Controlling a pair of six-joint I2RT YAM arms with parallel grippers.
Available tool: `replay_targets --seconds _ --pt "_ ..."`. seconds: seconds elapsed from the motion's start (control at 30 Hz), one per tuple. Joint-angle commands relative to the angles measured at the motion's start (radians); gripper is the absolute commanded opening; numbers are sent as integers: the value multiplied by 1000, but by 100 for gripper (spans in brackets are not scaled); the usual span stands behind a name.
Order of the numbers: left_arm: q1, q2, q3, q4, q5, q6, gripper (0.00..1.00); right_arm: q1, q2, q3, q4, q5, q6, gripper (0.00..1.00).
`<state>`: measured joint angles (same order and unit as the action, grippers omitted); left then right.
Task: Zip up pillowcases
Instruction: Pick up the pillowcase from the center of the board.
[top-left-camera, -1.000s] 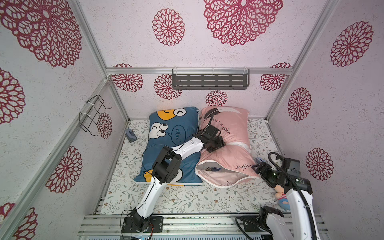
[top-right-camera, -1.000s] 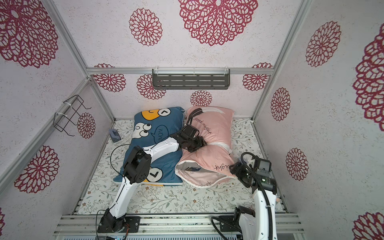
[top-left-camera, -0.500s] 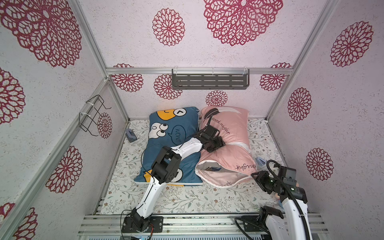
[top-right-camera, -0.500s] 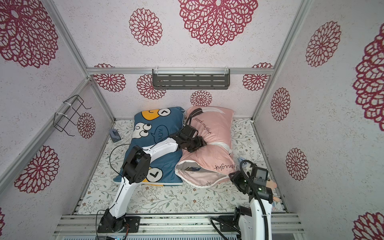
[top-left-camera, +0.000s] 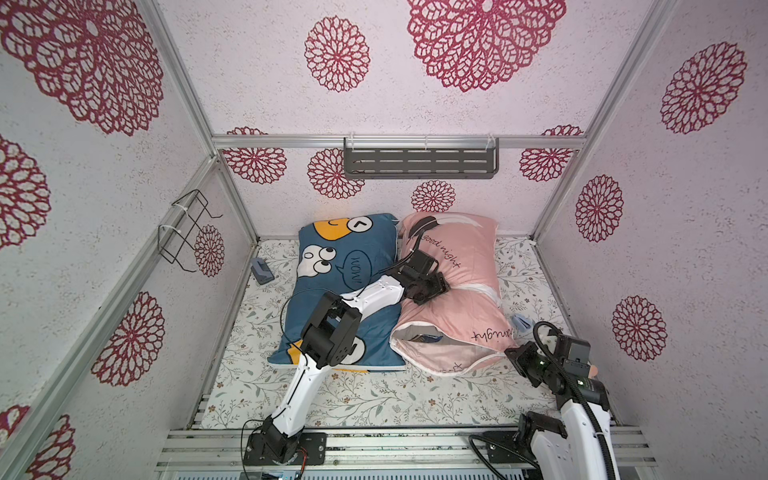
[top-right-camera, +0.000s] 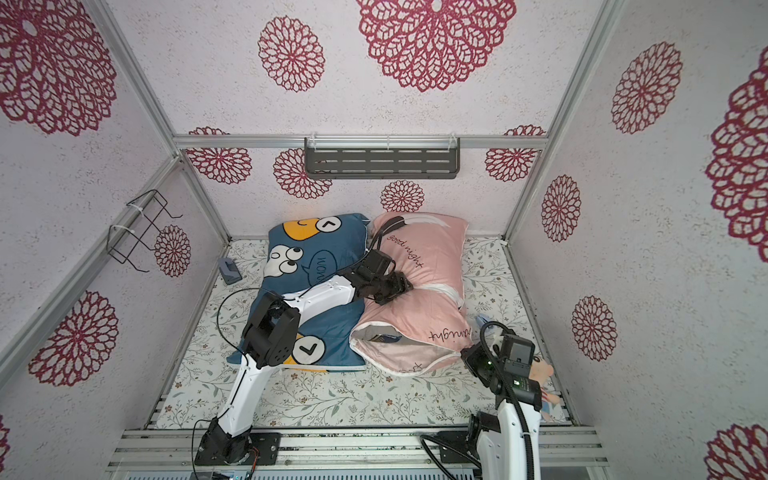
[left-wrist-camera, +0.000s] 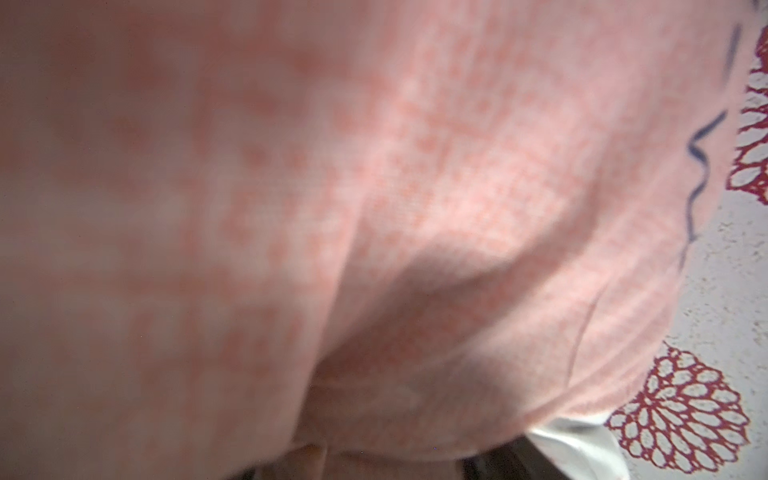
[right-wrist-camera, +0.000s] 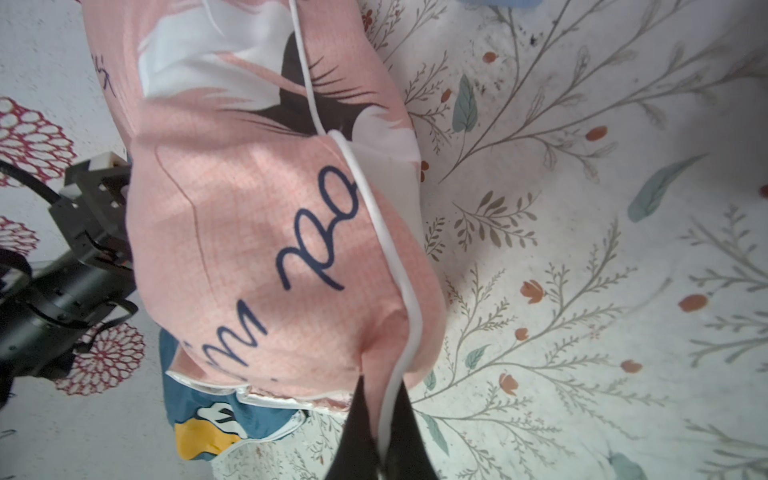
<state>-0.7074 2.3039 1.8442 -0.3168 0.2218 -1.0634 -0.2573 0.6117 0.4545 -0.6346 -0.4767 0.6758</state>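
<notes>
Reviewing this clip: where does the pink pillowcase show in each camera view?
Both top views: pink pillowcase mid-floor, right of the blue pillowcase.
Left wrist: pink pillowcase fills nearly the whole blurred frame.
Right wrist: pink pillowcase upper left through centre.
Shared landmark: its navy script lettering.

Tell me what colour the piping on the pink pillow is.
White piping on the pink pillow, clearest in the right wrist view.
</notes>
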Motion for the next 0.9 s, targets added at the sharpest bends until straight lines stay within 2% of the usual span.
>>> replay_targets --seconds 0.0,0.17,0.27,0.33,0.4,0.53,0.7,0.77,0.87 --pt "58 -33 -57 -14 -159 35 76 -4 -5 43 -31 -5 -23 0" --pt "68 -185 -37 -57 -203 140 85 -3 2 91 -98 -56 -58 0" --pt "70 -264 -8 -90 -209 197 88 -3 11 138 -158 -91 -85 0" --pt "67 -323 -17 -82 -186 224 87 -4 21 164 -184 -129 -96 0" --pt "58 -407 -55 -57 -110 226 84 -5 29 183 -193 -186 -98 0" --pt "7 -500 -152 4 91 150 71 -5 27 217 -183 -292 -102 0" --pt "-53 -475 -323 268 380 -99 69 -8 -10 171 6 -407 26 0" --pt "-76 -463 -396 389 436 -189 67 -8 -38 139 115 -426 106 0" --pt "-105 -481 -476 444 440 -215 64 -8 -70 86 276 -426 218 0"
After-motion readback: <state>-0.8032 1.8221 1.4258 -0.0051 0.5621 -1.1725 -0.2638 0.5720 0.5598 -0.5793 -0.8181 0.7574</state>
